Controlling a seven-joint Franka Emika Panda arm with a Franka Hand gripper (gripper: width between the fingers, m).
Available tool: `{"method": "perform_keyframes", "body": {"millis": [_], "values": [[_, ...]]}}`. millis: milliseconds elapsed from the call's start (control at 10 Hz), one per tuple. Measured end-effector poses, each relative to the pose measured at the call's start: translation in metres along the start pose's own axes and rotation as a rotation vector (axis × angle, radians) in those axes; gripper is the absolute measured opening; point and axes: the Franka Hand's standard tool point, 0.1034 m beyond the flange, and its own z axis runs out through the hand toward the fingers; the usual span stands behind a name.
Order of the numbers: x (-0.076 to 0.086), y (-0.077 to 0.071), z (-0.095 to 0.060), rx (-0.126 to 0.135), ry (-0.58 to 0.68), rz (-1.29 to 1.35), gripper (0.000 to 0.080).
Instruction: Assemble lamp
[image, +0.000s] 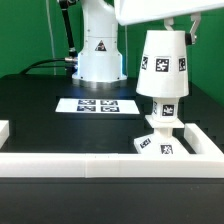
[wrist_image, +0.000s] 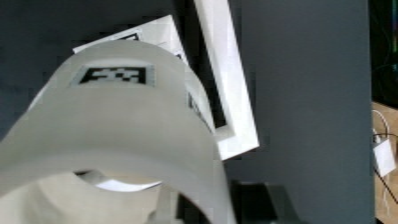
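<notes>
Count: one shade (image: 162, 66), one bulb (image: 165, 110), one base (image: 160, 144), one marker board (image: 98, 105), one arm.

Shade: white cone, narrow end up, wide mouth down, square black-and-white tags on its wall; three tags show in the exterior view, two in the wrist view (wrist_image: 118, 74). It sits upright, held up off the table at its top by the gripper (image: 168, 30), directly above the bulb. Its lower rim is at the bulb's top; cannot tell if they touch.

Bulb: tagged white part standing on the base.

Base: flat, tagged, at the exterior view's right, tucked in the corner of the white rail (image: 100, 160).

Fingers: pinching the shade's top rim, one inside and one outside, showing below the arm's body.

Marker board lies flat mid-table, well apart from the lamp parts.
</notes>
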Motion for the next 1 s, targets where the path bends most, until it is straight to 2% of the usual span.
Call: {"method": "perform_keyframes", "body": {"millis": [200, 400, 900, 1000], "values": [[0.001, -0.005, 0.016, -0.009, -0.004, 0.02, 0.0045], [0.004, -0.003, 0.035, -0.018, 0.005, 0.019, 0.0045], [0.013, -0.007, 0.035, -0.011, 0.067, -0.001, 0.0051], [0.013, -0.008, 0.034, -0.01, 0.069, -0.001, 0.024]]}}
